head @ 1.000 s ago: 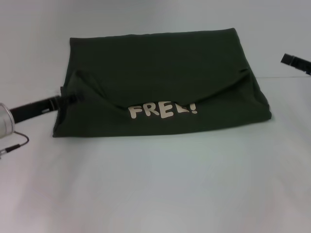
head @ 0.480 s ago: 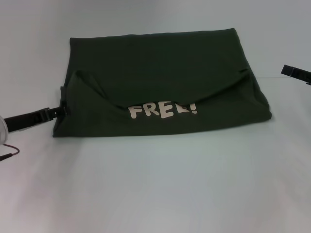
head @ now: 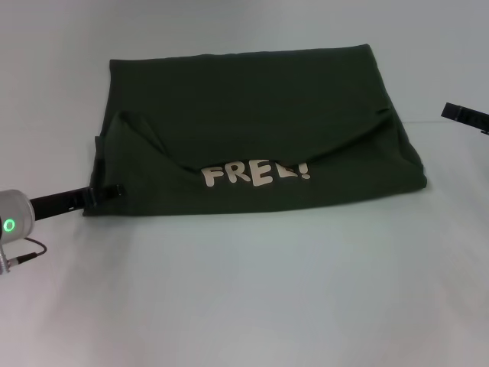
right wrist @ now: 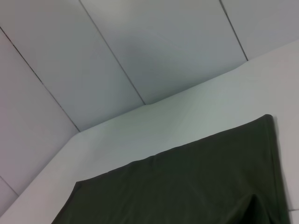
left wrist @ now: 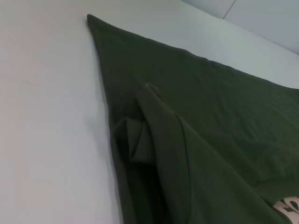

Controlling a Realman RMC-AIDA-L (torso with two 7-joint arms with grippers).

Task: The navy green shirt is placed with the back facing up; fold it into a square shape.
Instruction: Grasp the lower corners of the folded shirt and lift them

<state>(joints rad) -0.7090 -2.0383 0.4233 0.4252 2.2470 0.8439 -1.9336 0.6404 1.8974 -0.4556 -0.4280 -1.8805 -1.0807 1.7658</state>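
The navy green shirt (head: pixel 244 115) lies on the white table, folded into a wide band. Its upper layer droops in a curve above the cream "FREE!" lettering (head: pixel 256 174). My left gripper (head: pixel 113 189) reaches in low from the left, its tip at the shirt's near left corner, by the hem. The left wrist view shows the shirt (left wrist: pixel 210 116) with a bunched fold along its left edge and a scrap of lettering (left wrist: pixel 289 210). My right gripper (head: pixel 464 115) hangs at the right edge of the head view, apart from the shirt. The right wrist view looks over the shirt's (right wrist: pixel 187 186) far edge.
The white table (head: pixel 244 290) stretches bare in front of the shirt and to both sides. Pale wall panels (right wrist: pixel 117 56) rise behind the table's far edge. A thin cable (head: pixel 23 256) trails from my left wrist.
My left gripper has slid down along the shirt's left edge, from beside the folded sleeve to the near left corner. The shirt has stayed put, and my right gripper has shifted slightly.
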